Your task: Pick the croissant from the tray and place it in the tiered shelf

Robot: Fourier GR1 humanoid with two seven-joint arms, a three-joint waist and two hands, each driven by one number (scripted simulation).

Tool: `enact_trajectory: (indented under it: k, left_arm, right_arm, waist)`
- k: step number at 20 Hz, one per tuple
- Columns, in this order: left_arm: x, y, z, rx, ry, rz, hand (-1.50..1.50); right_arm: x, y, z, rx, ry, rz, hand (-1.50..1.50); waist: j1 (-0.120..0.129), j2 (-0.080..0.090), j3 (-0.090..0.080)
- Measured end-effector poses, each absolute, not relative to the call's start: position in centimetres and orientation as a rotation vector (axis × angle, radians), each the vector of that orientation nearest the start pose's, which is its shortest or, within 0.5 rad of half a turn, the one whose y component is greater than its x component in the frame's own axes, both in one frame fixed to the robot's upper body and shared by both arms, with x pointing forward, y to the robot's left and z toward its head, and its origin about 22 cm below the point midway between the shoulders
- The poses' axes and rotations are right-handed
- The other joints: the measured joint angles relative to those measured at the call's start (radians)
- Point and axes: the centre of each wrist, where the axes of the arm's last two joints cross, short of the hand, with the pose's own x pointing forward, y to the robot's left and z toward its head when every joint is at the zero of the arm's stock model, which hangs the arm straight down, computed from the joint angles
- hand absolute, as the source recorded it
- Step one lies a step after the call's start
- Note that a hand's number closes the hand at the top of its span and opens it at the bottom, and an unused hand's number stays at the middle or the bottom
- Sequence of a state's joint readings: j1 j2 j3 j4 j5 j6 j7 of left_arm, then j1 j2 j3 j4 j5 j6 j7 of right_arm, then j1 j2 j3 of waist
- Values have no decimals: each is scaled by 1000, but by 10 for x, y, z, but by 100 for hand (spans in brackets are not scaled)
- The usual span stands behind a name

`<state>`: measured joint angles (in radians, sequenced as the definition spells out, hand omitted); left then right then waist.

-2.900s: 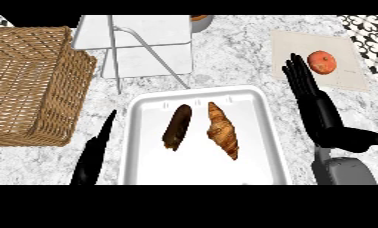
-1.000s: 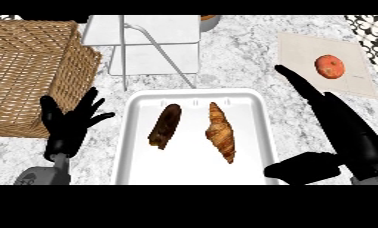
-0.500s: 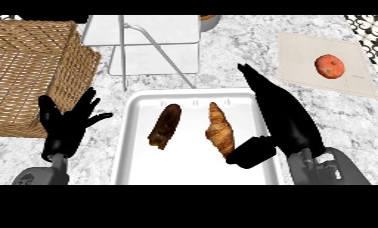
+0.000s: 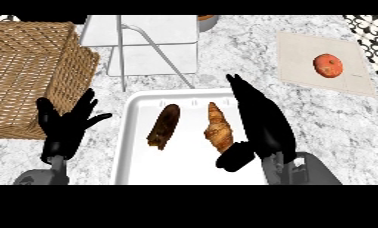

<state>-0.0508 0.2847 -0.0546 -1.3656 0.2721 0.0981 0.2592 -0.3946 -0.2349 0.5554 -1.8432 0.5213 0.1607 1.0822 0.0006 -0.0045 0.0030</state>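
A golden-brown croissant (image 4: 218, 127) lies right of centre on the white tray (image 4: 140, 164). My right hand (image 4: 258, 121) hovers over the tray's right side, just right of the croissant, fingers straight and pointing away, thumb low near the croissant's near end. Nothing is held. The white tiered shelf (image 4: 151, 42) stands behind the tray at the back. My left hand (image 4: 68, 124) rests open, fingers spread, left of the tray.
A dark brown pastry (image 4: 164, 125) lies on the tray left of the croissant. A wicker basket (image 4: 37, 74) fills the left side. At the right, a beige cutting board (image 4: 317, 69) carries a red tomato (image 4: 328, 65). The counter is grey marble.
My right hand has swung in from the right side of the counter to just beside the croissant over the tray. The left hand rose earlier and has stayed still since.
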Motion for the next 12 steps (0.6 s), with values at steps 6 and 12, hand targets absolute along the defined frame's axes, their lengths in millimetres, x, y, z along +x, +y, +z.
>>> enact_trajectory:
  k: [6,12]
  left_arm:
    - [250,291,-20,82,-1150,51,0]
    - [250,292,-22,76,-1156,48,0]
  right_arm:
    - [237,-102,111,-672,-1090,927,-150]
    - [245,-91,98,-700,-1060,924,-150]
  waist:
    - [-1,0,0]
    - [1,0,2]
